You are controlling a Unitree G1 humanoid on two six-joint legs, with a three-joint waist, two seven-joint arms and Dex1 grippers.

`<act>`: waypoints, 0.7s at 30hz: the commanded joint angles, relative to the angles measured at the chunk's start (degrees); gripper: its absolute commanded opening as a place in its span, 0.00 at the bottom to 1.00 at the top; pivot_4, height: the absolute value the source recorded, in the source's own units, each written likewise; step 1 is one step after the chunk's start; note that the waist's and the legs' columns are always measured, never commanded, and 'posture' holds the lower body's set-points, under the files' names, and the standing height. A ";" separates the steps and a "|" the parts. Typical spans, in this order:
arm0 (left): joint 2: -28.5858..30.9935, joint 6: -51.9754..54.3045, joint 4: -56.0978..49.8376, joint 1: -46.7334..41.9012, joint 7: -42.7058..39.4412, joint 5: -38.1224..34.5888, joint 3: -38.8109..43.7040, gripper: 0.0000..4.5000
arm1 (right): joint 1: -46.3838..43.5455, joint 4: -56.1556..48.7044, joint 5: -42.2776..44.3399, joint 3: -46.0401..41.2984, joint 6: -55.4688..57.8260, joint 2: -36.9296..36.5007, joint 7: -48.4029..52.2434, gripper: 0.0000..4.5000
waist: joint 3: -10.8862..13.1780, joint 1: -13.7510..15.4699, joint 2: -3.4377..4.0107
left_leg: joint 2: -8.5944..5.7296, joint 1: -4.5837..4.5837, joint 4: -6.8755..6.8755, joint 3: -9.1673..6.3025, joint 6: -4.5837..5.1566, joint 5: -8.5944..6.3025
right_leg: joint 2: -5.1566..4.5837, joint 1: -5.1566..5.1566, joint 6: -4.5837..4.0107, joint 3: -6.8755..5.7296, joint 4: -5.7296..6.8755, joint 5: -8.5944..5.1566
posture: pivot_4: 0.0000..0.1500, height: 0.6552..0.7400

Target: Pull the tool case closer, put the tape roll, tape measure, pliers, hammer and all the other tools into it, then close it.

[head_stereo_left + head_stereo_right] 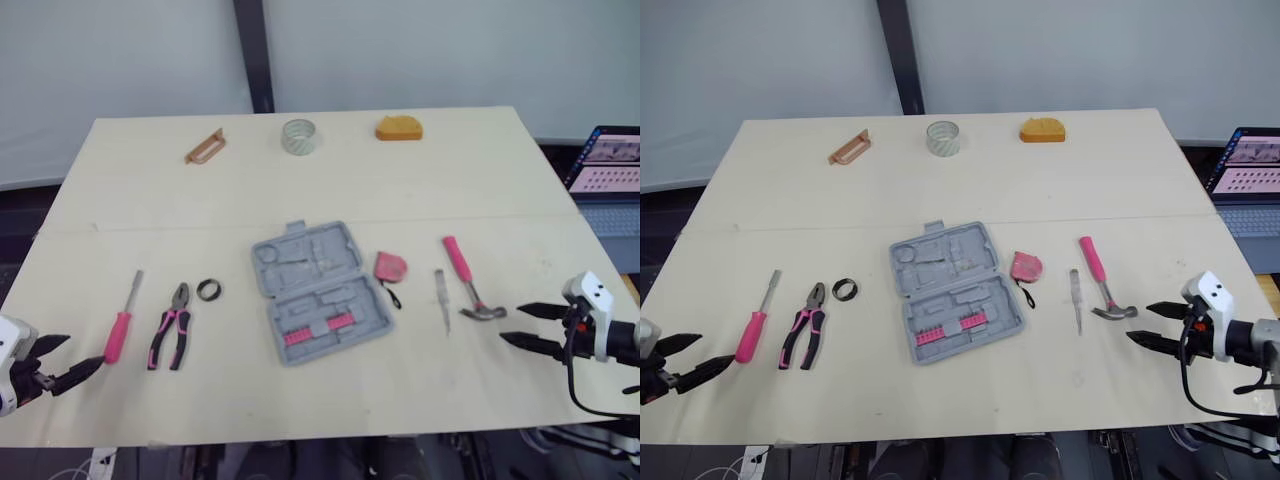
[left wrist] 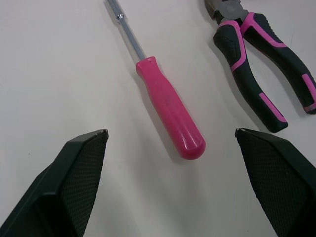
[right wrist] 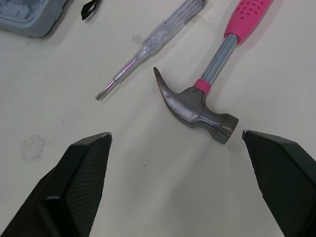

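Hammer [image 3: 197, 106] just ahead of spread right jaws, not touching.

Table [image 1: 450, 170] holds tool case [image 1: 318, 290], hammer [image 1: 468, 280], pliers [image 1: 172, 328], screwdriver [image 1: 120, 325], tape measure [image 1: 390, 266], tape roll [image 1: 298, 136].

Bright, even, lit softly from above. Faint narrow shadows hugging the pink-handled steel claw hammer [image 3: 197, 106] and pink-handled steel screwdriver [image 2: 170, 111] on the pale wooden table [image 1: 450, 170]. Dull sheen on the hammer's head.

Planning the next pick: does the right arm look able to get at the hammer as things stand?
Probably yes: the hammer lies flat just ahead of the open right tool, bare table between them, nothing covering it.
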 commanded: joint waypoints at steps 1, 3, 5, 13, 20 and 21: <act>1.02 -0.16 -0.33 -0.24 0.30 0.16 1.10 0.99 | 0.66 -2.08 0.42 -1.42 0.80 -0.66 -0.63 1.00 | 0.00 0.00 0.00 | 0.00 0.00 0.00 0.00 0.00 0.00 | 0.00 0.00 0.00 0.00 0.00 0.00 | 1.00 1.00; 0.98 0.05 -0.46 -0.59 0.50 0.10 1.07 0.99 | 1.08 -3.19 0.62 -1.64 1.54 -0.72 -1.01 1.00 | 0.00 0.04 0.00 | 0.00 0.00 0.00 0.00 0.00 0.00 | 0.00 0.00 0.00 0.00 0.01 0.00 | 1.00 1.00; 0.94 0.26 -0.51 -0.61 0.62 0.13 1.11 0.99 | 1.32 -4.10 0.75 -1.73 2.19 -0.78 -1.23 1.00 | 0.00 0.01 0.00 | 0.00 0.00 0.01 0.00 0.00 0.00 | 0.00 0.00 0.00 0.01 0.01 0.00 | 1.00 1.00; 0.69 1.72 -1.77 1.45 0.30 -0.30 2.06 0.99 | 1.75 -6.38 1.12 -2.13 4.10 -0.93 -1.79 1.00 | 0.00 0.01 0.00 | 0.01 0.00 0.00 0.02 0.00 -0.01 | 0.01 -0.02 0.00 0.02 0.01 0.00 | 1.00 1.00; 0.47 2.17 -2.88 3.62 0.75 -0.31 2.65 0.99 | 2.45 -7.65 1.33 -2.39 5.04 -0.88 -2.40 1.00 | 0.00 0.07 0.00 | 0.01 0.00 0.01 0.03 0.00 -0.01 | 0.01 -0.02 0.00 0.03 0.01 0.00 | 1.00 1.00; 0.47 2.22 -2.99 3.73 0.82 -0.32 2.70 0.99 | 2.49 -7.71 1.32 -2.40 5.09 -0.90 -2.49 1.00 | 0.00 0.07 0.00 | 0.01 0.00 0.01 0.03 0.00 -0.01 | 0.01 -0.02 0.00 0.04 0.01 0.00 | 1.00 1.00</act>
